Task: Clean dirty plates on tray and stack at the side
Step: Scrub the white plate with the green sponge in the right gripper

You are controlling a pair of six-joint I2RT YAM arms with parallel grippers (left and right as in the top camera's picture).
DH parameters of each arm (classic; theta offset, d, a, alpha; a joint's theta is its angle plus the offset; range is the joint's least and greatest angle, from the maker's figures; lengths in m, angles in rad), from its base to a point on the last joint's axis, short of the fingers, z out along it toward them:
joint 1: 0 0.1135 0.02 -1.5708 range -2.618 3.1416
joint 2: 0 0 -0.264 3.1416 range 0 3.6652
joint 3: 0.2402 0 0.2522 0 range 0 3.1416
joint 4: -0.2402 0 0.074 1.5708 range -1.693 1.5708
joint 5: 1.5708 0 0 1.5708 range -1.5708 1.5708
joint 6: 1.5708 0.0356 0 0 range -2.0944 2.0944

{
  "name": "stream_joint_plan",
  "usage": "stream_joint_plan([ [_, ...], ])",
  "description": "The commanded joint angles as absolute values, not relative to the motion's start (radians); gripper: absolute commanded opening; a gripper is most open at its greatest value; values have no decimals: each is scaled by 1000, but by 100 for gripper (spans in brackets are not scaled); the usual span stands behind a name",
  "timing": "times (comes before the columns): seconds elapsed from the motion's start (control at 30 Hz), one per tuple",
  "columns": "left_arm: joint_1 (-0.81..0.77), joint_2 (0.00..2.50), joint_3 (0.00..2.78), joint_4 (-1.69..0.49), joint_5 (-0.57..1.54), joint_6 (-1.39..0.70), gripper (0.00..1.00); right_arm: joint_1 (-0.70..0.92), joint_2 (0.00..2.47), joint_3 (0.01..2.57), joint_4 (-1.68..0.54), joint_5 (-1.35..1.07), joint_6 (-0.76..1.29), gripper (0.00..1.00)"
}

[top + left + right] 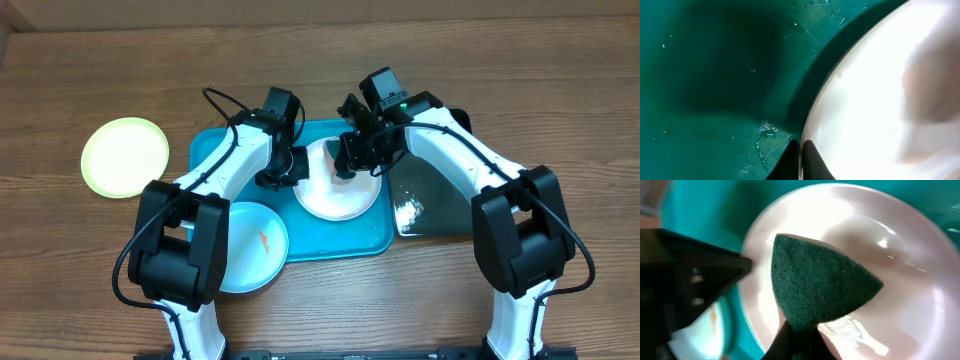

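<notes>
Smear of orange (263,240) marks the light blue plate (245,262), nearest, overhanging the turquoise tray (365,236) at its front-left corner. Beyond, the white plate (335,198) sits mid-tray. The left gripper (800,150) is pinched tight on its rim, and the right gripper (795,342) clamps a green scouring pad (820,285) over it. A black tray (425,205) adjoins on the right, and the yellow-green plate (125,157) lies apart on the worktop (560,90)

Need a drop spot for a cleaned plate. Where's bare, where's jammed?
Free: table front-left, robot-side of the yellow-green plate; the strip behind the tray; wood right of the black tray. Crowded: tray middle, where the left gripper pinches the rim of the white plate and the right gripper holds a scouring pad over it; the light blue plate covers the front-left corner.
</notes>
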State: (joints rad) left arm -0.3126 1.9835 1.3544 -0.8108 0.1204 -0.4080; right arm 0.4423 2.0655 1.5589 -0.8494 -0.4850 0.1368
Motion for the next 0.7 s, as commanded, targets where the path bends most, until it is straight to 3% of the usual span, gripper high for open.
stream_joint_plan([
  [0.0,-315,1991,1373,-807,124,-381,5,446,2033,1572,-854,-350,126,4],
  [0.67,-315,1991,1373,-807,124,-381,5,451,2128,1570,-847,-262,126,4],
])
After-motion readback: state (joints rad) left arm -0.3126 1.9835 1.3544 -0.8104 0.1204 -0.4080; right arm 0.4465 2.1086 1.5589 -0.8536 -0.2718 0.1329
